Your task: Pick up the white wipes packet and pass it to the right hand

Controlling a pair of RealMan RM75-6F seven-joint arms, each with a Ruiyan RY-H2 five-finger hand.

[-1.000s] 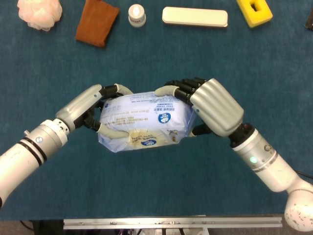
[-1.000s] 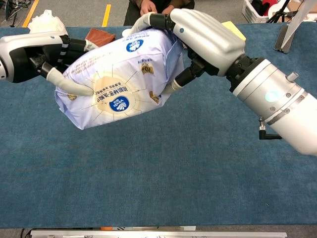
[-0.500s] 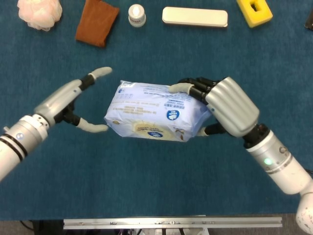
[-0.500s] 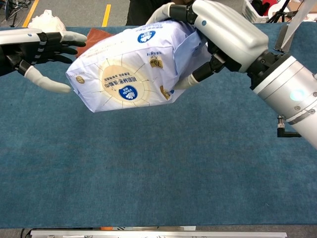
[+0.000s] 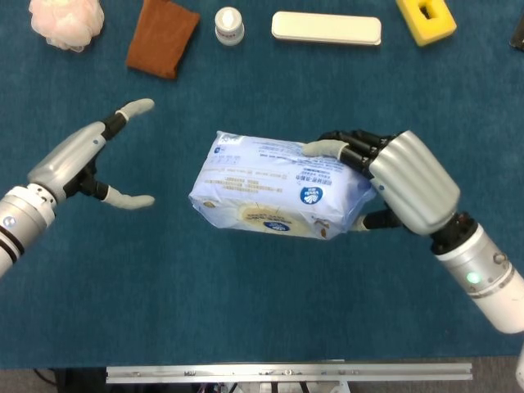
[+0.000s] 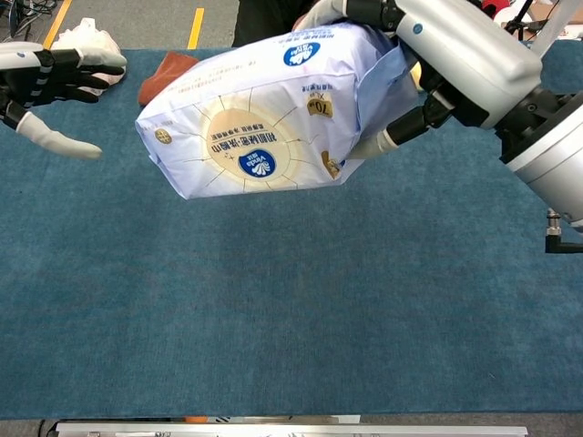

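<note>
The white wipes packet (image 5: pixel 274 187) (image 6: pixel 264 114), printed in blue and cream, hangs above the blue table, lying roughly level. My right hand (image 5: pixel 401 180) (image 6: pixel 455 55) grips its right end, fingers over the top edge and thumb underneath. My left hand (image 5: pixel 86 164) (image 6: pixel 46 86) is off to the left, well apart from the packet, with fingers spread and nothing in it.
Along the far edge of the blue table (image 5: pixel 262 311) lie a pale puff (image 5: pixel 65 20), a brown cloth (image 5: pixel 162 37), a small white jar (image 5: pixel 229 24), a long white case (image 5: pixel 326 28) and a yellow block (image 5: pixel 426 18).
My left hand let go of the packet and drew away to the left. My right hand carried the packet a little to the right and higher in the head view.
</note>
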